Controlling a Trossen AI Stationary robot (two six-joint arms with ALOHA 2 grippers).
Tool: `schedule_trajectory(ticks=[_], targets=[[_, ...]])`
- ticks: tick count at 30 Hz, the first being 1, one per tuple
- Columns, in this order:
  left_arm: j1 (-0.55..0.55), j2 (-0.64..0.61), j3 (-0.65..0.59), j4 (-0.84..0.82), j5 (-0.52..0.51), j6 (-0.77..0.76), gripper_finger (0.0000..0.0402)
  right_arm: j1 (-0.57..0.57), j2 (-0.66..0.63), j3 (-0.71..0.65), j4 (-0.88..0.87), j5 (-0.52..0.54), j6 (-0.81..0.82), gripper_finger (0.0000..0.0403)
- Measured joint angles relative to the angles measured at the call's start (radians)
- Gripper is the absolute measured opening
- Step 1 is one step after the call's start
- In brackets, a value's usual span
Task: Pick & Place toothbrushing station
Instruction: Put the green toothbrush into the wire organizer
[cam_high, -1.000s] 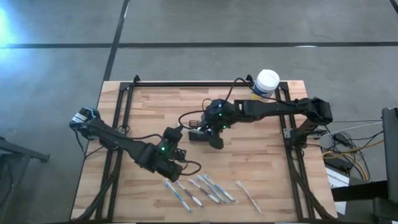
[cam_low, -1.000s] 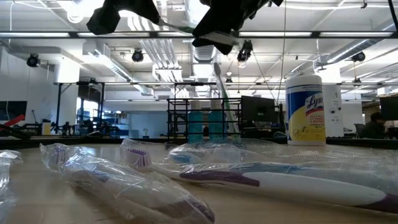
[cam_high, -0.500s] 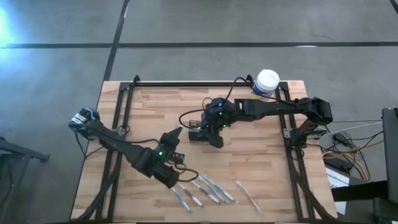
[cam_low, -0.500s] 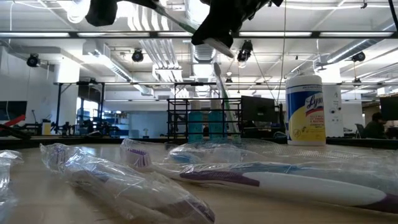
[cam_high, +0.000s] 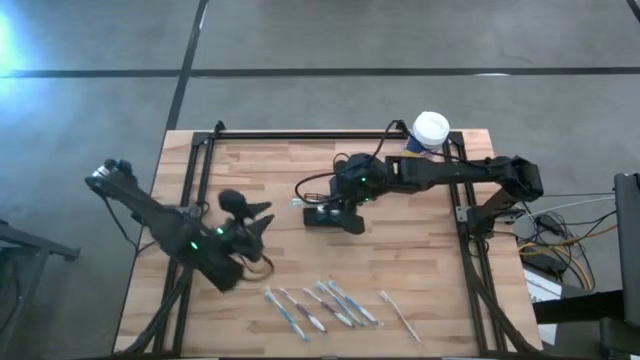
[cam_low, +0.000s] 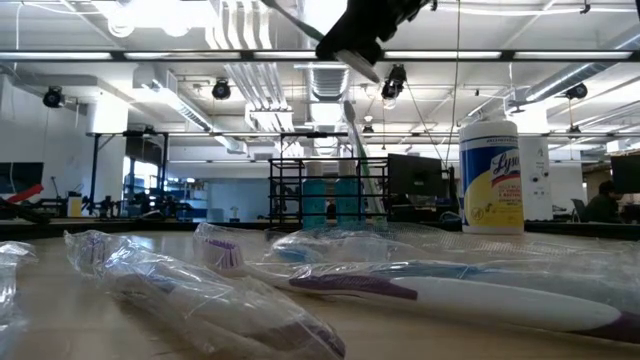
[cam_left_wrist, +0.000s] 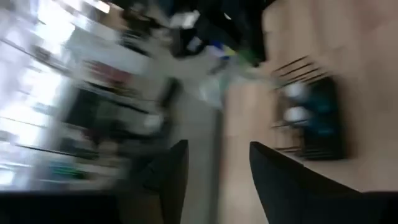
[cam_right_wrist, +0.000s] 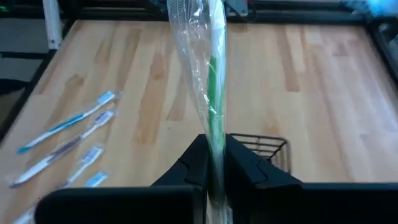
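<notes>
Our right gripper (cam_right_wrist: 215, 163), clamped on a wrapped green toothbrush (cam_right_wrist: 213, 93), should lower it upright into the basket (cam_right_wrist: 261, 149); our left gripper (cam_left_wrist: 217, 168) stands empty, fingers apart.

The canister (cam_low: 491, 178) label reads "Ly", the rest cut off.

1. Table (cam_high: 400, 250): pale wood planks, matt, visible grain
2. Basket (cam_right_wrist: 264, 146): thin black wire mesh
3. Toothbrushes (cam_low: 400, 285): smooth plastic in glossy, crinkled clear wrappers
4. Canister (cam_low: 491, 176): glossy white plastic, printed label
</notes>
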Motion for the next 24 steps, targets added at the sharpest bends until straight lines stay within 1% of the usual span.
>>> schedule_trajectory(ticks=[2,3,5,7,10,12,15,17,18,20,24], targets=[[0.000,-0.076,-0.045,0.011,0.081,-0.075,0.0178,0.000,-0.014,-0.024,0.026,0.008,-0.019,0.0020],[0.000,-0.115,-0.078,0.026,0.103,-0.100,0.0178,0.000,-0.022,-0.043,0.051,0.011,-0.023,0.0020],[-0.002,-0.195,-0.172,0.088,0.120,-0.133,0.0178,0.000,-0.036,-0.090,0.135,0.012,-0.043,0.0020],[-0.002,-0.277,-0.292,0.204,0.126,-0.146,0.0177,0.000,-0.052,-0.148,0.237,0.014,-0.050,0.0020],[0.000,-0.385,-0.491,0.479,0.133,-0.084,0.0177,0.000,-0.068,-0.245,0.419,0.017,-0.051,0.0022],[0.010,-0.432,-0.617,0.723,0.132,0.002,0.0177,0.000,-0.071,-0.305,0.554,0.025,-0.049,0.0024],[0.043,-0.456,-0.755,1.108,0.114,0.155,0.0177,0.000,-0.067,-0.378,0.725,0.026,-0.042,0.0024],[0.071,-0.456,-0.815,1.310,0.125,0.236,0.0179,0.000,-0.066,-0.407,0.794,0.028,-0.043,0.0025],[0.090,-0.455,-0.834,1.386,0.151,0.261,0.0181,0.000,-0.066,-0.419,0.820,0.029,-0.046,0.0025],[0.133,-0.457,-0.855,1.456,0.246,0.271,0.0187,0.000,-0.065,-0.437,0.864,0.029,-0.050,0.0025],[0.250,-0.450,-0.850,1.454,0.525,0.201,0.0206,0.000,-0.065,-0.446,0.888,0.030,-0.050,0.0026]])
